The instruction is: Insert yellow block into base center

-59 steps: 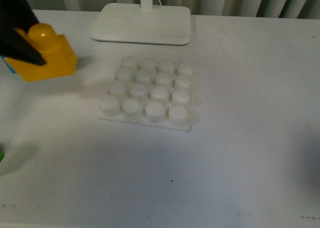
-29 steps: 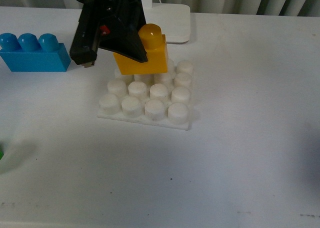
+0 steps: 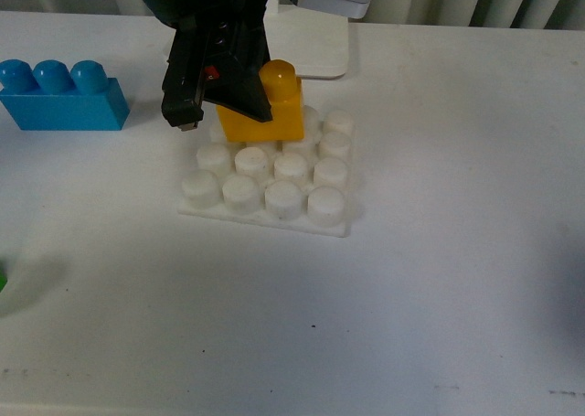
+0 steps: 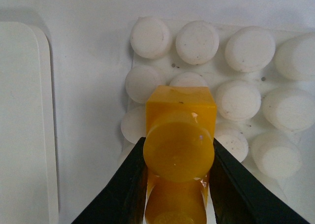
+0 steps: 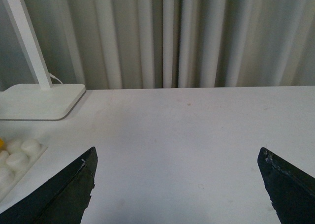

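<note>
Yellow block: glossy yellow-orange plastic brick with rounded studs on top, one stud clear in the front view, its smooth surface catching highlights.
Block position: over the far rows of the base, towards 11 o'clock from the plate's centre; its lower edge meets the stud tops, but whether it is seated or just above them cannot be told.
Base: flat white square plastic plate with a four-by-four grid of short round studs, matt and lightly speckled in the left wrist view.
Left gripper: black, wedge-shaped fingers clamped on the block's two opposite sides, one on each flank, the arm coming down from 12 o'clock.
Right gripper: dark fingers spread wide apart with nothing between them, above bare tabletop.
Blue brick: glossy blue plastic with three rounded studs, at 10 o'clock from the base, well apart from it.
Lamp foot: smooth white rounded rectangle at 12 o'clock from the base, partly hidden by the arm; its slim white pole rises from it.
Table: flat white surface, matt, with faint specks.
Curtain: pale fabric in vertical folds behind the table.
</note>
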Controlling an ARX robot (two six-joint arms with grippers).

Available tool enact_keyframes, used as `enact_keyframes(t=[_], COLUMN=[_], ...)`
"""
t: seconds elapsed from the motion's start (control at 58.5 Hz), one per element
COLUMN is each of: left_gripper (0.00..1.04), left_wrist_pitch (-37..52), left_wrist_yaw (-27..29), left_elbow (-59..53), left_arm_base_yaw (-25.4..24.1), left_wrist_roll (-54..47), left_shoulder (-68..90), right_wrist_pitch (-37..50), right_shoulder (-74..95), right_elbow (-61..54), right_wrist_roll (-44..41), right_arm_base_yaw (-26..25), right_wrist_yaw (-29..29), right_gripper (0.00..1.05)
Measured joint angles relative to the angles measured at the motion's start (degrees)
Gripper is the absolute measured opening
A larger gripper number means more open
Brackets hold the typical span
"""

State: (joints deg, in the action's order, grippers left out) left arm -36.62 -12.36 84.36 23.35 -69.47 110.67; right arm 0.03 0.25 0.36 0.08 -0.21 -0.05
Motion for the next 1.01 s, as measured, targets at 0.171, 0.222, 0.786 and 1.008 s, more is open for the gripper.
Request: enact_keyframes(t=[0.171, 0.222, 0.786, 1.008], left_gripper=[0.31, 0.31, 0.31, 0.31], left_wrist_pitch=[0.04, 0.02, -1.97, -0.76], left_wrist_yaw=[-0.17, -0.33, -0.63, 0.39], left_elbow=[0.72, 0.98, 1.88, -0.31], left_arm_base_yaw=[-0.04, -0.04, 0.66, 1.36], left_wrist_roll=[-0.31, -0.35, -1.38, -2.40], left_shoulder=[0.76, 1.01, 1.92, 2.75], right_wrist_pitch=[0.00, 0.00, 0.00, 0.00], right_shoulder=[-0.02, -0.02, -0.02, 0.00], right_elbow=[0.00, 0.00, 0.00, 0.00], right_wrist_roll=[-0.02, 0.00, -0.02, 0.00], right_arm_base_yaw=[0.00, 0.00, 0.00, 0.00], right_wrist_yaw=[0.00, 0.00, 0.00, 0.00], right_gripper=[0.96, 0.96, 0.96, 0.96])
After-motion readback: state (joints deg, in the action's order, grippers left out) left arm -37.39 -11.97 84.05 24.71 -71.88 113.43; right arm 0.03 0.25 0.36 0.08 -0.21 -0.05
